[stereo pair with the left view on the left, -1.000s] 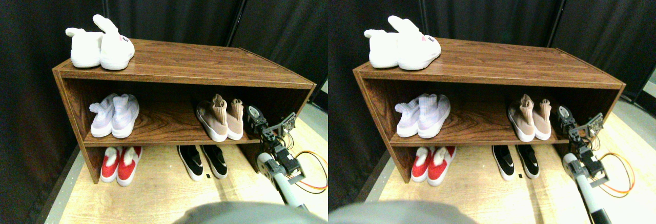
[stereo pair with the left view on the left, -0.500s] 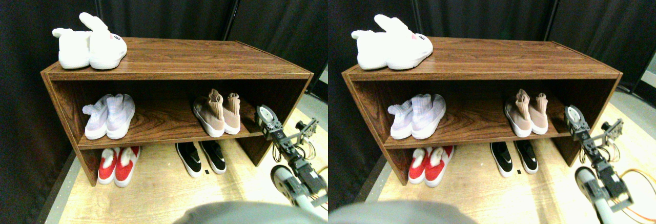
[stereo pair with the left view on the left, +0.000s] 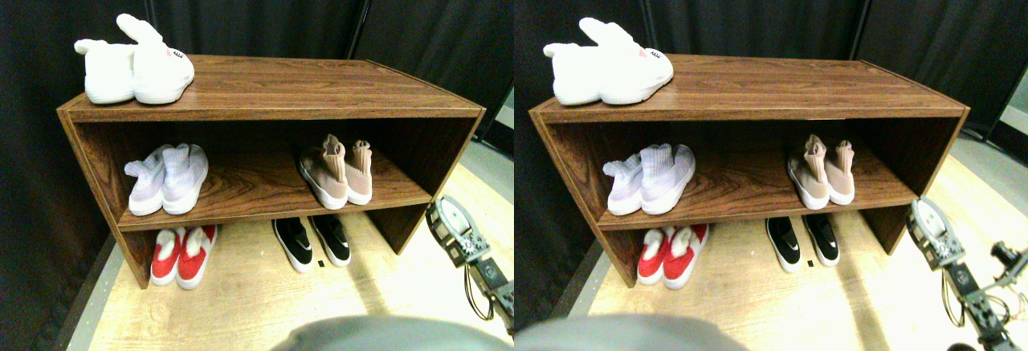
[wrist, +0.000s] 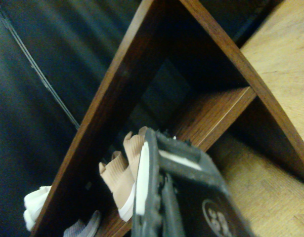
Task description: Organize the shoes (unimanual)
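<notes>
My jaws (stereo pair with the left view on the left: 454, 226), grip state untellable, hang near the shelf (stereo pair with the left view on the left: 265, 110) end; swinging in could clip its right wall.

The right manipulator (stereo pair with the left view on the left: 470, 246) is dark grey metal with a pale round disc near the fingers (wrist: 156, 192) and a looping black cable behind them.

The dark wooden shelf rack (stereo pair with the left view on the left: 265, 102) carries white bunny slippers (stereo pair with the left view on the left: 132, 66) at its top's front left corner; lavender knit sneakers (stereo pair with the left view on the left: 165, 181) and tan sock sneakers (stereo pair with the left view on the left: 336, 173) sit on its middle board.
</notes>
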Controlling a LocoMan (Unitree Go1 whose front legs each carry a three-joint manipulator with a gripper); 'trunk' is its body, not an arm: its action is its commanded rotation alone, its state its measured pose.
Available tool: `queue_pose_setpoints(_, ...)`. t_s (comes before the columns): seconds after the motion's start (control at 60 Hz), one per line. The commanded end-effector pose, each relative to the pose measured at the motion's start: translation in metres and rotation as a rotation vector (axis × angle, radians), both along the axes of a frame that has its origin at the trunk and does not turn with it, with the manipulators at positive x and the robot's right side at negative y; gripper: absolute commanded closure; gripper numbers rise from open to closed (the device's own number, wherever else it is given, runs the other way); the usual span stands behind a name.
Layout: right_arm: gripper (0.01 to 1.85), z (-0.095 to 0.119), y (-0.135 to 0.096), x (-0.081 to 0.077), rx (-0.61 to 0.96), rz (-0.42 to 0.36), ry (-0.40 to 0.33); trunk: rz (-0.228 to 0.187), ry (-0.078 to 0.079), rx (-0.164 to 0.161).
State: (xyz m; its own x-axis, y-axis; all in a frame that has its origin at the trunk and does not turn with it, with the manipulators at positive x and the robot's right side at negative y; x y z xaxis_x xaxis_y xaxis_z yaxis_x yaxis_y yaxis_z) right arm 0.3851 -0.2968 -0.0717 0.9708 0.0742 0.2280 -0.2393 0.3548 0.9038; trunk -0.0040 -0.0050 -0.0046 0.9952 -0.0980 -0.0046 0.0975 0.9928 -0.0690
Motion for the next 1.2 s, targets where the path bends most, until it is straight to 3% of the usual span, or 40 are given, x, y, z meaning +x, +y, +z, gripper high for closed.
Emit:
queue_pose_setpoints(0.017, 1.8, -0.004, 0.003, -0.006, 0.041, 0.056, -0.039, 0.01, 0.047, -0.018)
queue_pose_setpoints(0.25, 1.8, -0.036, 0.007, -0.002, 0.074, 0.067, 0.024, 0.019, 0.071, -0.022)
queue_pose_setpoints(0.467, 1.8, -0.068, 0.015, 0.002, 0.133, -0.016, 0.142, 0.033, 0.084, -0.029)
queue_pose_setpoints(0.783, 1.8, -0.112, 0.014, 0.044, 0.184, -0.073, 0.274, 0.042, 0.084, -0.037)
queue_pose_setpoints(1.083, 1.8, -0.122, 0.004, 0.078, 0.157, -0.09, 0.335, 0.049, 0.074, -0.038)
queue_pose_setpoints(1.2, 1.8, -0.122, -0.002, 0.087, 0.153, -0.138, 0.336, 0.053, 0.068, -0.035)
